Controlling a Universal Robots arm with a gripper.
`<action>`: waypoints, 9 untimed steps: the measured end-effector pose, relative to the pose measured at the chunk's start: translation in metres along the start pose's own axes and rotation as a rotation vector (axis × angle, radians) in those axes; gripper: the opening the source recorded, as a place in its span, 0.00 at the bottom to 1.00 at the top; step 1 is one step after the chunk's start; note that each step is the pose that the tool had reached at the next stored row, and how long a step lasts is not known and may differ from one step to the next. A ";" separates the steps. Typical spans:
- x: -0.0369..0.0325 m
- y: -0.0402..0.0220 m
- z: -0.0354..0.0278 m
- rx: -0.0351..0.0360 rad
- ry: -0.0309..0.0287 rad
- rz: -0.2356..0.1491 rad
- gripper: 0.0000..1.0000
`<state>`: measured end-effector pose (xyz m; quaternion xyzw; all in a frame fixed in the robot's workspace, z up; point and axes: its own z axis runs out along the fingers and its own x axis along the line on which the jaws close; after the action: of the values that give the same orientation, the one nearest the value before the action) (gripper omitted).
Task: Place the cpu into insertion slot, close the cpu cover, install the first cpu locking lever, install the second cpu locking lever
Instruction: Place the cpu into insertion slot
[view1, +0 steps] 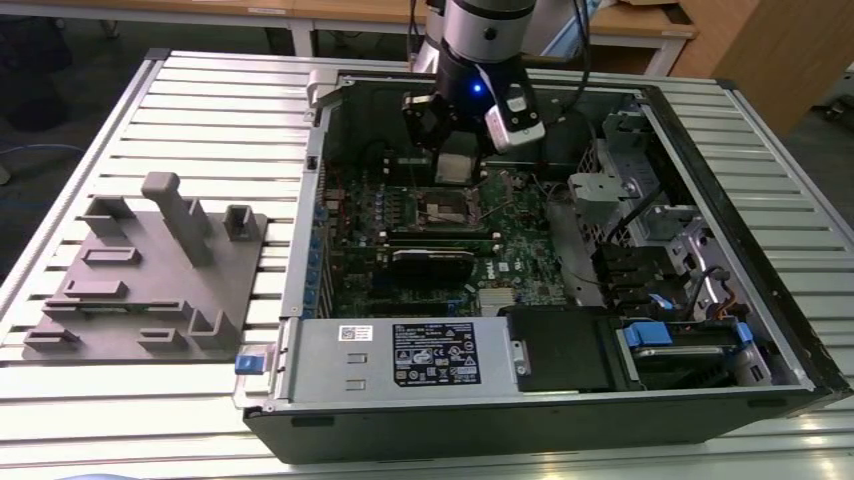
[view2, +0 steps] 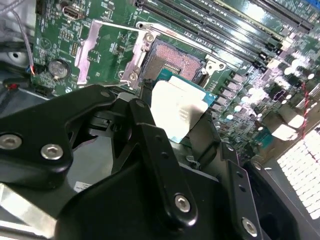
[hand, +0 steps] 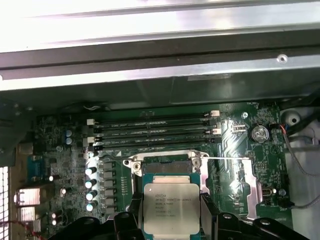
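Observation:
My gripper hangs inside the open computer case, shut on the cpu, a flat square chip with a silver-grey face. In both wrist views the black fingers clamp the cpu by two opposite edges. It hovers just above and slightly short of the insertion slot, whose contact field lies bare. The cpu cover is swung open and lies flat on the board beside the socket. A thin lever wire stands raised along the socket's edge.
The computer case lies open on a slatted metal table. Long black memory slots run beside the socket. A black card, a labelled metal box and drive bays crowd the case. A grey fixture plate sits at the exterior view's left.

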<state>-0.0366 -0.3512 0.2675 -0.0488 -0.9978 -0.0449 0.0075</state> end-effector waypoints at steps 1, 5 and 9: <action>0.0000 0.0000 0.0005 -0.0003 -0.0012 0.014 0.54; 0.0000 -0.0001 0.0009 -0.0005 -0.0029 0.034 0.54; 0.0000 -0.0001 0.0015 -0.0011 -0.0039 0.043 0.54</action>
<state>-0.0366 -0.3512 0.2660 -0.0706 -0.9965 -0.0452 0.0064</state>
